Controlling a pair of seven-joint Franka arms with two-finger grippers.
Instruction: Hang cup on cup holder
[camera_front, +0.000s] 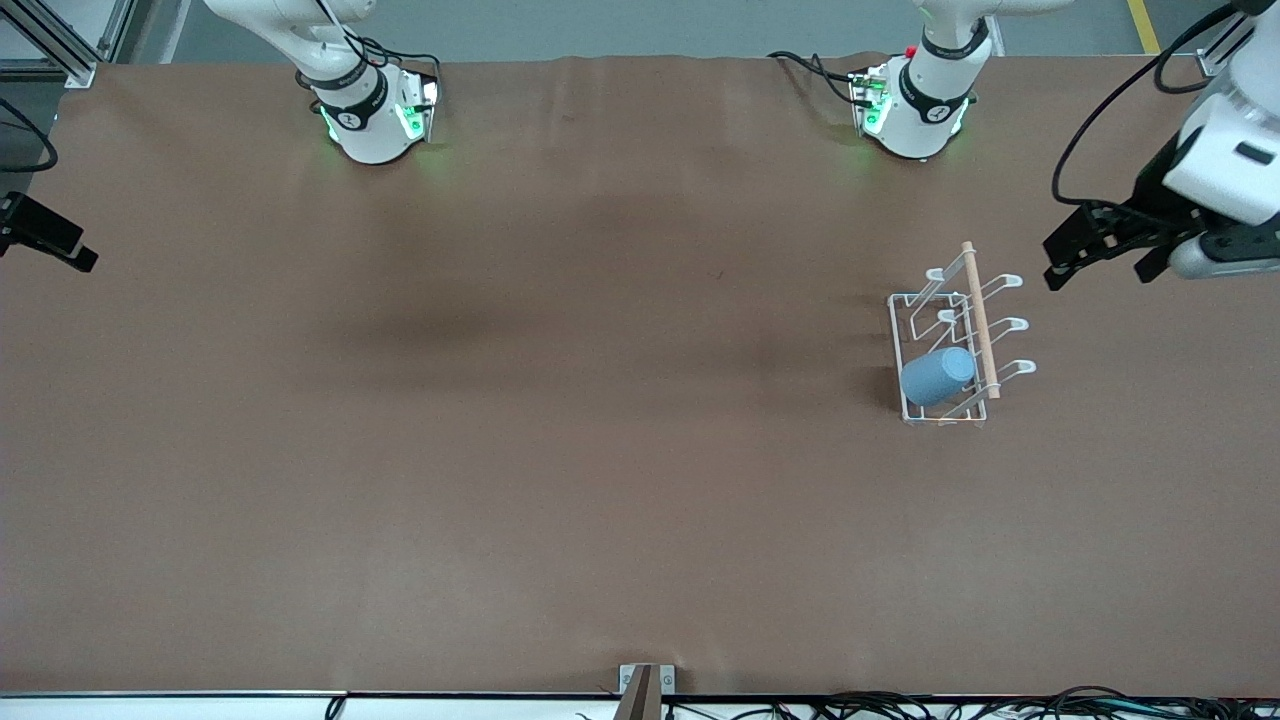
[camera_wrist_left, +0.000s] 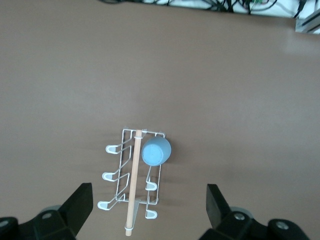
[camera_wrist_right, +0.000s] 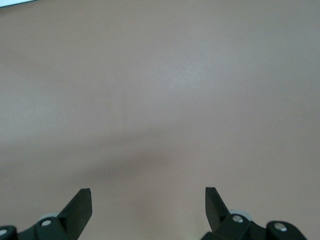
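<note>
The white wire cup holder (camera_front: 945, 300) stands on the table toward the left arm's end, with a wooden rod (camera_front: 979, 318) across its top. The light-blue cup (camera_front: 937, 377) sits tilted over a prong at the rack's end nearer the front camera. In the left wrist view the cup (camera_wrist_left: 156, 151) and the rack (camera_wrist_left: 116, 176) lie well below. My left gripper (camera_front: 1100, 268) is open and empty, up in the air beside the rack; it also shows in the left wrist view (camera_wrist_left: 149, 192). My right gripper (camera_front: 45, 240) waits open at the right arm's end and sees only bare table (camera_wrist_right: 148, 192).
The brown table (camera_front: 560, 420) stretches wide between the two arms. Both arm bases (camera_front: 370, 115) (camera_front: 915, 110) stand along the edge farthest from the front camera. Cables (camera_front: 950, 705) lie along the nearest edge.
</note>
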